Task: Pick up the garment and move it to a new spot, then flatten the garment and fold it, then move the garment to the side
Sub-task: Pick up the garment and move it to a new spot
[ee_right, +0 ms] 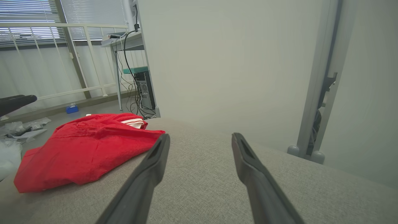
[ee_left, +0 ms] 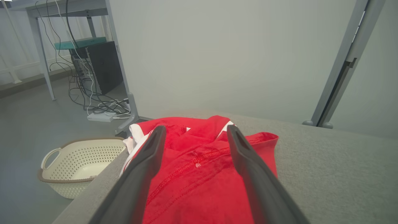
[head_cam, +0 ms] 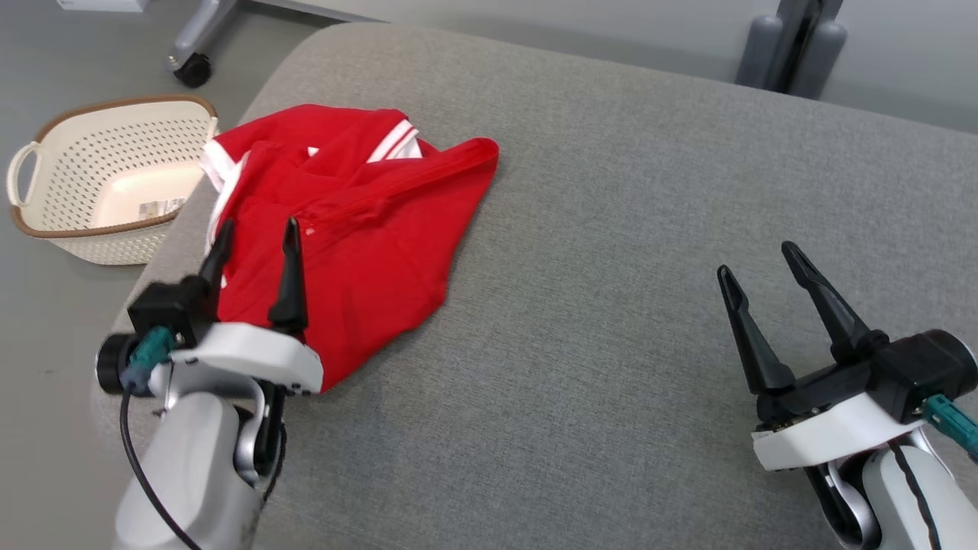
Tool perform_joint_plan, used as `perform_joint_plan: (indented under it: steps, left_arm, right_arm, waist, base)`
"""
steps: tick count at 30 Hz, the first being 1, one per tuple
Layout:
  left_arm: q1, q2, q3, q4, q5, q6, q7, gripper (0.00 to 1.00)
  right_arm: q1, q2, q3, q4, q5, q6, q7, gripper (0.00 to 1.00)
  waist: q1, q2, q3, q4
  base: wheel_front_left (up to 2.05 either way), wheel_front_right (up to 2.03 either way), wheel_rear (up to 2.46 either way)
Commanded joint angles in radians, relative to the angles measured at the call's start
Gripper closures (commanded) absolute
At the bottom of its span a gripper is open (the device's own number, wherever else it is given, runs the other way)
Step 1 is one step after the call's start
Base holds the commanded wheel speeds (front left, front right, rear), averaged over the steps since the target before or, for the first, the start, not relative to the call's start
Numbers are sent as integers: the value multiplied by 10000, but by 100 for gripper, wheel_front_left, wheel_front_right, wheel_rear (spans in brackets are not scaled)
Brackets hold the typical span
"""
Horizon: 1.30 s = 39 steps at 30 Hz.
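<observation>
- The left gripper (head_cam: 260, 225) has its jaws spread wide and empty, poised over the near-left part of the red garment (head_cam: 382, 229). The right gripper (head_cam: 755, 260) is equally wide and empty, well apart over the bare grey cushion (head_cam: 611, 344).
- The garment lies rumpled at the cushion's left edge, beside a perforated basket (head_cam: 76, 244) on the floor.
- This is probably the pickup: straddle a raised fold, pinch it firmly, and lift it clear before carrying it away from the edge.

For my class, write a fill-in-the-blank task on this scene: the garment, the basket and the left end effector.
The garment with white trim is ___ in colour. The left end effector, over the garment, is ___, not shut. The perforated cream basket stands on the ___, beside the grey cushion.
Missing words: red; open; floor.
</observation>
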Motion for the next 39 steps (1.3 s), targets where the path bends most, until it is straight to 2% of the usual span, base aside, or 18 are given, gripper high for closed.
perform_joint_plan:
  steps: [1,2,4,6,7,12,15,23,29,30,31,34,39]
  left_arm:
    - [-387,127,11,144,-22,-131,76,0]
    - [-1073,374,-33,573,-86,-406,530,0]
    - [-1680,668,-75,986,-123,-617,1211,0]
    - [-2217,860,-20,1379,-322,-752,2066,0]
    - [-2217,860,-20,1379,-322,-752,2066,0]
    - [-3113,1380,-55,2181,-667,-1069,4273,0]
    - [-3413,1603,-48,2324,-885,-1227,5209,0]
    - [-3389,1880,-373,2099,-1153,-1445,6884,0]
    - [-3199,1857,-453,1890,-1351,-1345,7549,0]
    - [-3159,1862,-440,1827,-1354,-1325,7582,56]
    - [-3125,1859,-411,1773,-1405,-1293,7593,100]
    - [-3060,1907,-410,1622,-1438,-1233,7652,100]
    - [-2973,1951,-226,1212,-1470,-993,7145,100]
  right_arm:
    - [-140,-87,-40,-25,-42,19,-11,0]
    - [-293,-135,-11,-86,-40,19,-11,0]
    - [-416,-172,65,-131,-60,19,-11,0]
    - [-499,-211,160,-156,-97,19,-11,0]
    - [-499,-211,160,-156,-97,19,-11,0]
    - [-637,-241,266,-167,-122,19,-11,0]
    - [-710,-214,254,-185,-129,19,-11,0]
    - [-618,-222,186,-207,-161,19,-11,0]
    - [-738,-193,234,-174,-193,19,-11,0]
    - [-760,-187,243,-164,-187,19,-11,0]
    - [-773,-180,247,-160,-167,19,-11,0]
    - [-767,-156,253,-132,-120,19,-11,0]
    - [-735,-134,179,-42,-47,19,-11,0]
  waist:
    - [0,0,472,-391]
    - [0,0,716,-548]
    - [0,0,910,-701]
    - [0,0,1070,-835]
    - [0,0,1070,-835]
    - [0,0,1350,-1124]
    - [0,0,1440,-1254]
    - [0,0,1602,-1317]
    - [0,0,1710,-1325]
    - [0,0,1712,-1334]
    - [0,0,1709,-1341]
    - [0,0,1679,-1363]
    - [0,0,1531,-1344]
  base:
    - [0,0,0]
    - [0,0,0]
    - [0,0,0]
    - [0,0,0]
    - [0,0,0]
    - [0,0,0]
    - [0,0,0]
    - [0,0,0]
    - [0,0,0]
    - [0,0,0]
    - [0,0,0]
    - [0,0,0]
    - [0,0,0]
